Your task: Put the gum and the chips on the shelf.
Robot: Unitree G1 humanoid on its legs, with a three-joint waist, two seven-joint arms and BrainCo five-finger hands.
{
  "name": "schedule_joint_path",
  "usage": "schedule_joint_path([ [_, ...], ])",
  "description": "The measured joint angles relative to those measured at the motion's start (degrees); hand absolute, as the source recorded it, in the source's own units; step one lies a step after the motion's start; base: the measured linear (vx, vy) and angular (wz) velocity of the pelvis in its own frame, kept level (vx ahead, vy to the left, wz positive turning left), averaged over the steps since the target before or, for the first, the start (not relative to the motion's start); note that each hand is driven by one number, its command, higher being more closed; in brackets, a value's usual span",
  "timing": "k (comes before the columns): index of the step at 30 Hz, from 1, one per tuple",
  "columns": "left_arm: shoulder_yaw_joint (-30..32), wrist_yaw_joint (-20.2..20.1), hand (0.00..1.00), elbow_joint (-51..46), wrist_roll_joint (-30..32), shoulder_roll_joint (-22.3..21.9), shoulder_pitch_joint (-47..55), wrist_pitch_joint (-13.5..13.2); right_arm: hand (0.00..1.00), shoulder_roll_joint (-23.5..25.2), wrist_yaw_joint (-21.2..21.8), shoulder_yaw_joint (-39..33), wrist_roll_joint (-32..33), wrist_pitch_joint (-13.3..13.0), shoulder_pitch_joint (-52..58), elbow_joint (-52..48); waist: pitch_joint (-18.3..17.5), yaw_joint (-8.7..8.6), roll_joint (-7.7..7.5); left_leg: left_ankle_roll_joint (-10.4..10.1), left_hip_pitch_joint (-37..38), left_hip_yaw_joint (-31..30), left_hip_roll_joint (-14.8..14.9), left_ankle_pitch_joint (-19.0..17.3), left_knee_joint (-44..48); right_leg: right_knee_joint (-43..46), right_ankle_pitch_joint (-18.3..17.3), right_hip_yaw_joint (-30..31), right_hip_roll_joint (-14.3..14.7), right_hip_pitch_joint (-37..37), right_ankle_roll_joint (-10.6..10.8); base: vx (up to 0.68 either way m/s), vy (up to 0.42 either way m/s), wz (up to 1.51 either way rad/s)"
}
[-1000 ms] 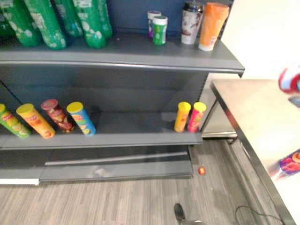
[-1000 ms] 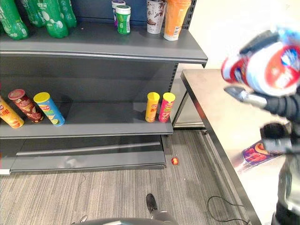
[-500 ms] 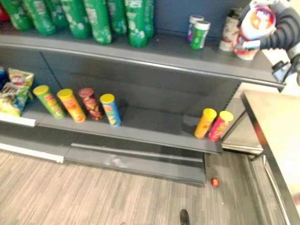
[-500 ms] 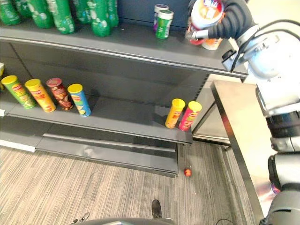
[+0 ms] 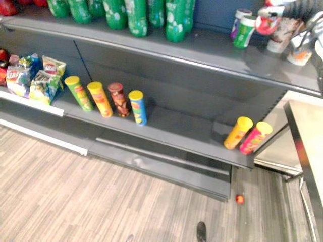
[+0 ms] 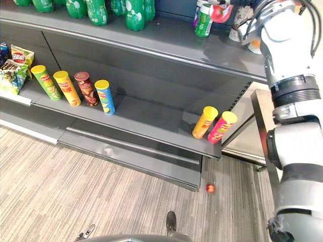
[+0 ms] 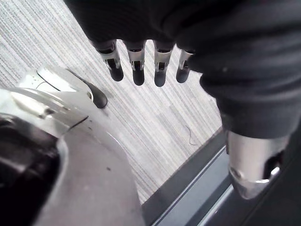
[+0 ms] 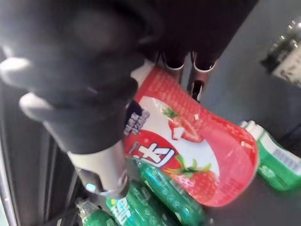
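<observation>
Red, glossy strawberry-printed plastic gum jar (image 8: 197,150) sat gripped in the raised right robot hand (image 8: 94,108) above the grey metal shelf (image 6: 166,35); left robot hand (image 7: 155,28) hung slack-fingered.

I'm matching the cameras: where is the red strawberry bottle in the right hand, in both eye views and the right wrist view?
Left eye view: the red strawberry bottle is at the upper right.
Right eye view: at the top edge, right of centre.
Right wrist view: in the middle, held in the right hand.
Shared landmark: the green white-capped bottle beside it.
</observation>
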Motion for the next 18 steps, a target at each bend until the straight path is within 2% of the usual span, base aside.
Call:
schedule_joint_path([
  [5,-0.7,0.0,0.00,-0.1,-0.2,0.0,-2.2,0.0,1.00,3.5,0.8,0.0,1.3,2.5,-0.6,3.0,0.7,0.83,0.02,-0.1,-0.2,0.2,0.0,0.2,0.0,0.0,0.0,0.2,0.1,-0.5,0.0,0.01,-0.003,-0.02],
  [10,-0.8,-0.3,0.00,-0.6,-1.6,-0.1,-3.7,0.1,1.00,9.2,3.3,1.9,1.5,5.9,-3.9,7.8,1.5,0.83,-0.05,-0.1,-0.2,0.4,0.0,0.2,0.0,0.0,0.0,0.3,0.1,-0.7,0.0,0.00,-0.002,-0.02],
  [14,-1.9,-1.1,0.00,-1.1,-1.9,0.1,-4.6,1.0,1.00,11.7,4.4,1.9,0.7,6.4,-5.5,8.8,2.1,0.94,-0.34,-0.1,-0.2,0.4,0.0,0.2,0.0,0.0,0.0,0.3,0.1,-0.7,0.0,0.00,0.000,0.00],
  [18,-2.0,-2.0,0.00,-1.7,-2.0,0.1,-4.7,1.5,1.00,13.2,5.2,1.7,-3.5,7.0,-7.0,9.8,2.3,0.92,-0.42,-0.1,-0.3,0.4,0.0,0.2,0.0,0.0,0.0,0.3,0.1,-0.7,0.0,0.00,0.000,0.00],
])
